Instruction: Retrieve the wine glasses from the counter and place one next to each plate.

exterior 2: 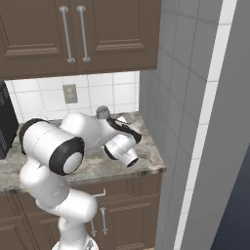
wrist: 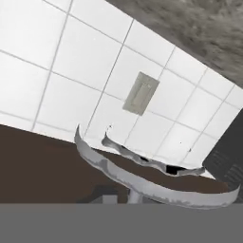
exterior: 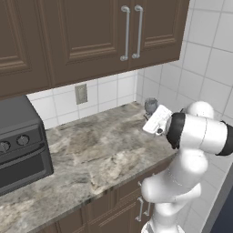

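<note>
One wine glass (exterior: 150, 105) is held up in the air above the counter (exterior: 100, 150); its grey rounded bowl (exterior 2: 102, 112) rises just above my hand. My gripper (exterior: 149, 114) is shut on the wine glass low down, at the stem. Seen from the hand, which is rolled over, the glass's curved grey-tinted edge (wrist: 142, 176) sweeps across close up, and the thin stem (wrist: 135, 195) runs down the middle where the jaws meet. The plates are out of view.
A black countertop oven (exterior: 20, 141) sits at the left of the counter. A wall outlet (exterior: 81, 93) is on the white tiles behind. Dark upper cabinets (exterior: 104, 32) hang overhead. A tiled side wall (exterior 2: 180, 107) closes the right end.
</note>
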Robot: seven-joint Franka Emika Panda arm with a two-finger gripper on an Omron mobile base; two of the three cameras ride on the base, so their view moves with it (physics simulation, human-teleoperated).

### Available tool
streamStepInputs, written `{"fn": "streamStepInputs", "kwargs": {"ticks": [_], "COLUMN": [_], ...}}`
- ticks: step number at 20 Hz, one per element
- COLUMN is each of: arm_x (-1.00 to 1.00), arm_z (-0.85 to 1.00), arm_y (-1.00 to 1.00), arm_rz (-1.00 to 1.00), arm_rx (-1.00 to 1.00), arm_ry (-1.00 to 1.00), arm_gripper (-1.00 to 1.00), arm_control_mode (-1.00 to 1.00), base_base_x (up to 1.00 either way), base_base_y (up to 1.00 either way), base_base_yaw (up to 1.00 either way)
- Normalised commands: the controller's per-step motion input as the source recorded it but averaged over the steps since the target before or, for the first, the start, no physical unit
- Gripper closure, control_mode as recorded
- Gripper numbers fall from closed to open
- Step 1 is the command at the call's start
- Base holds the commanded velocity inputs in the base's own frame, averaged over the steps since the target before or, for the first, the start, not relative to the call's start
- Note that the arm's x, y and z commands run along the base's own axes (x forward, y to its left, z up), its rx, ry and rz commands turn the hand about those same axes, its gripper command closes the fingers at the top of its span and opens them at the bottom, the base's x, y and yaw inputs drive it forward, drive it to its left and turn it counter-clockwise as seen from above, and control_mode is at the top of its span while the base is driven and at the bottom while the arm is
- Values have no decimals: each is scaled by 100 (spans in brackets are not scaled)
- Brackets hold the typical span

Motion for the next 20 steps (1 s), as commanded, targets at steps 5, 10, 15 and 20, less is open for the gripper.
{"fn": "streamStepInputs", "kwargs": {"ticks": [5, 10, 15, 20], "arm_x": [-100, -100, -100, -100], "arm_z": [86, 66, 57, 51], "arm_y": [-1, 0, 0, 1], "arm_rz": [9, 11, 11, 11], "arm_rx": [0, 0, 0, 0], "arm_ry": [-18, -7, -5, 0], "arm_gripper": [100, 100, 100, 100], "arm_control_mode": [-100, -100, -100, -100], "base_base_x": [0, 0, 0, 0], "base_base_y": [0, 0, 0, 0], "base_base_yaw": [0, 0, 0, 0]}}
